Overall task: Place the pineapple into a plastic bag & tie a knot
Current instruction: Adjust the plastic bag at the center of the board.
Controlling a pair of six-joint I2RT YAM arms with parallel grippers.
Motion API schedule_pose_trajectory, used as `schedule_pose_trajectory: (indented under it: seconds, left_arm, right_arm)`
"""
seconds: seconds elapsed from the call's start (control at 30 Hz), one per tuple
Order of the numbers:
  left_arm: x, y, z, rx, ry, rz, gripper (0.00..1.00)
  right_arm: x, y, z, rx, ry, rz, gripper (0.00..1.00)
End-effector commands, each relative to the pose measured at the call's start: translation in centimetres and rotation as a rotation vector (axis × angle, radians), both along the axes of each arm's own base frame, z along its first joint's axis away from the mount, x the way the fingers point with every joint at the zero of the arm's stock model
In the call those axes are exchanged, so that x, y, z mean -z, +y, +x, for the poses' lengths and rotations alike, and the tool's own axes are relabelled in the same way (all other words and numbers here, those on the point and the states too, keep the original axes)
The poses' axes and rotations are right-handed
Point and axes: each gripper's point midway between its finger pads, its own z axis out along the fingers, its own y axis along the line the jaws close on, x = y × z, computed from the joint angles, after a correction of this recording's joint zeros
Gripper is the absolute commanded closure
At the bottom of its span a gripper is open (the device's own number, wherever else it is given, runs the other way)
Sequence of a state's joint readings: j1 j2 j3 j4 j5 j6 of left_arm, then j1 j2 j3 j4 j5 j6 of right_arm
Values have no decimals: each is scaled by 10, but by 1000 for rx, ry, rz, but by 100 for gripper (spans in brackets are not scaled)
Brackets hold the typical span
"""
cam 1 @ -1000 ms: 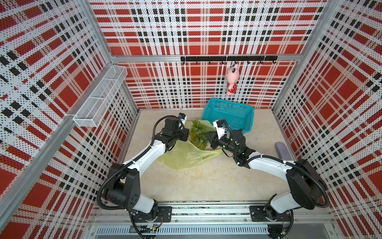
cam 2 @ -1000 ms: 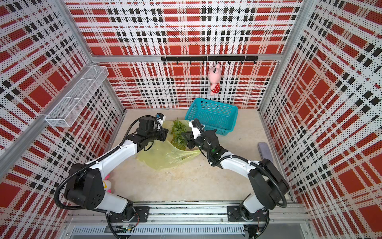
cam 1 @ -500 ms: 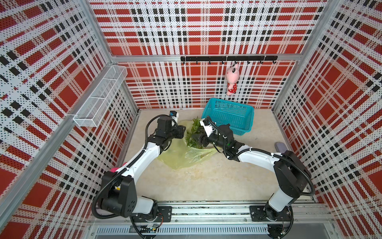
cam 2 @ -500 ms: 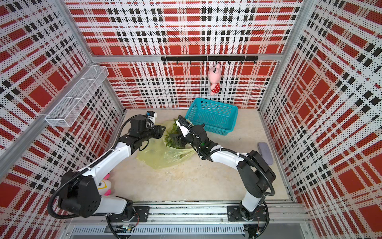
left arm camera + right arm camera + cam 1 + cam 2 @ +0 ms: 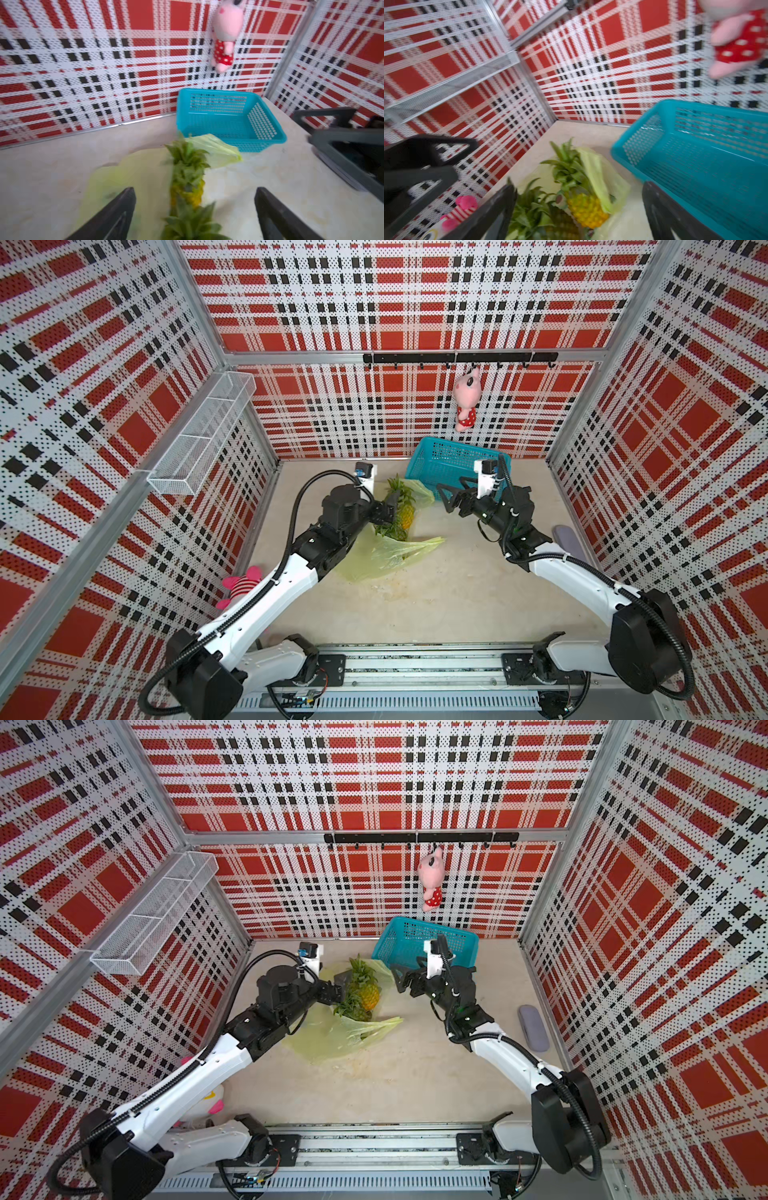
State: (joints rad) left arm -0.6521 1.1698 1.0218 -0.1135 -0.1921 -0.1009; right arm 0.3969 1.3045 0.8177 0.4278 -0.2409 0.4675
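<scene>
Left claw: jaws spread wide, holding nothing, just beside pineapple, centre frame in both top views. Right claw: jaws spread, empty, apart to right of the fruit. plastic bag limp, spread under fruit; no knot seen. Pineapple likely firm, heavyish, spiky: grab body. Bag thin, slippery: pinch flap.

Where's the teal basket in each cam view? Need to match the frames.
In a top view: teal basket at the far side, right of centre.
In a top view: basket in the same spot.
Left wrist: basket beyond the pineapple.
Right wrist: basket close, beside the pineapple.
Shared landmark: pink plush toy hanging above the basket, in all four views.
</scene>
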Motion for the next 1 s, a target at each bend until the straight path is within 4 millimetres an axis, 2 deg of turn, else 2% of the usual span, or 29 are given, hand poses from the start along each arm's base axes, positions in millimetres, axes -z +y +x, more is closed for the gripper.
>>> schedule_pose_trajectory:
  seconds: [0.0,0.1,0.17,0.23,0.4,0.53,0.6,0.73,0.8,0.87,0.9,0.97]
  left_arm:
    - [7,-20,-5,-10,-33,152,1]
    - [29,-66,-18,102,0,241,1]
    - [50,-93,-25,166,33,304,0]
    - [73,-112,-29,208,74,358,1]
    - [123,-138,-30,282,169,413,6]
    - [154,-146,-25,294,227,446,13]
    - [165,-148,-20,294,253,447,22]
    - [176,-147,-10,288,295,423,52]
    - [175,-146,-9,287,292,414,71]
    - [168,-141,-8,274,276,400,96]
    - [162,-137,-8,261,259,385,100]
    - [147,-127,-9,244,223,332,100]
  right_arm:
    - [17,-40,4,101,118,84,0]
    - [28,-72,9,179,169,109,0]
    - [33,-84,11,208,186,112,0]
    - [35,-90,12,222,193,116,0]
    - [41,-94,17,230,216,121,0]
    - [44,-94,19,224,227,129,1]
    - [46,-93,20,221,230,130,1]
    - [45,-94,21,220,227,123,1]
    - [47,-94,21,221,223,109,1]
    - [49,-92,23,209,216,85,3]
    - [50,-90,25,195,210,66,5]
    - [56,-83,28,156,199,21,8]
